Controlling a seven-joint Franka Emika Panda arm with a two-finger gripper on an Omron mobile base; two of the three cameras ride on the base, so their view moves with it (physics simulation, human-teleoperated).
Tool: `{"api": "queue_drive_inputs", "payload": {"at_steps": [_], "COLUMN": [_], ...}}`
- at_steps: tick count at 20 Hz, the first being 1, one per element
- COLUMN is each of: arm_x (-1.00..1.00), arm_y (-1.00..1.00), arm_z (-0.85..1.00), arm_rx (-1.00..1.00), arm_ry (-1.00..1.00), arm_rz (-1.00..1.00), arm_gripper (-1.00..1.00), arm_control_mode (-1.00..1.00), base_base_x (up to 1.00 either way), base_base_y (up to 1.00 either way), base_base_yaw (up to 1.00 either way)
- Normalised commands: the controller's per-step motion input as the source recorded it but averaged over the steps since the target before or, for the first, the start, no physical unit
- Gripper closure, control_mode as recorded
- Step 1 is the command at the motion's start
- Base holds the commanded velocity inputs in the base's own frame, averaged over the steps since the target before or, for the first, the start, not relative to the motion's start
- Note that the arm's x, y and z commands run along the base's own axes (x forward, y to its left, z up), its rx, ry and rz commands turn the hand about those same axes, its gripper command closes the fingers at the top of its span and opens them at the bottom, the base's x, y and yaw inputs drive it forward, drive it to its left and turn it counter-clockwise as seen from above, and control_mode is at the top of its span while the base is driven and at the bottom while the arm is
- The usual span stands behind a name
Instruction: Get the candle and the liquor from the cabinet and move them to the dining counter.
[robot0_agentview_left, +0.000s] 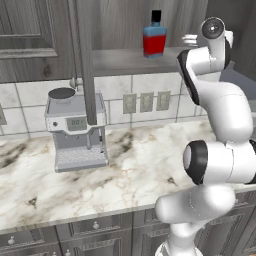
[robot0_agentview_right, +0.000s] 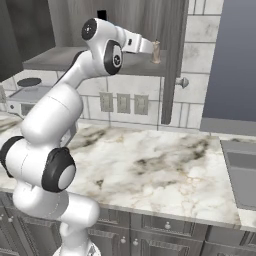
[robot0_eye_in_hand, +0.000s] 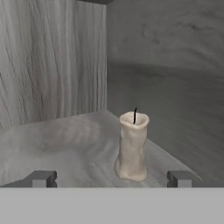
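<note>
The candle (robot0_eye_in_hand: 132, 146) is a pale, stubby wax cylinder with a black wick. It stands upright on the cabinet shelf (robot0_eye_in_hand: 65, 140) near the back right corner, and it also shows at the shelf's right end (robot0_agentview_right: 156, 52). My gripper (robot0_eye_in_hand: 111, 178) is open just in front of it, one dark fingertip (robot0_eye_in_hand: 41, 178) on each side, not touching it. The hand (robot0_agentview_right: 145, 46) reaches into the open cabinet (robot0_agentview_left: 125, 60). The liquor (robot0_agentview_left: 154, 39), blue above and red below with a black cap, stands upright further left on the same shelf. The dining counter is out of view.
Open cabinet doors hang edge-on (robot0_agentview_left: 85, 60) (robot0_agentview_right: 172, 60) on either side of the shelf. Below lies a marble worktop (robot0_agentview_left: 125, 170) with a coffee machine (robot0_agentview_left: 77, 130) on its left. A sink (robot0_agentview_right: 242, 175) sits at the right, and wall outlets (robot0_agentview_left: 146, 101) are on the tiles.
</note>
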Motion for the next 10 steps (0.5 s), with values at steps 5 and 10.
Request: {"api": "queue_drive_inputs", "payload": {"at_steps": [5, 10], "arm_x": [0.09, 0.12], "arm_y": [-0.22, -0.11], "arm_z": [0.0, 0.0], "arm_rx": [0.0, 0.0], "arm_ry": [0.0, 0.0], "arm_rz": [0.0, -0.01], "arm_gripper": [-1.0, -1.0], "arm_control_mode": [-1.0, -1.0], "base_base_x": [0.0, 0.0], "base_base_y": [0.0, 0.0], "base_base_yaw": [0.0, 0.0]}}
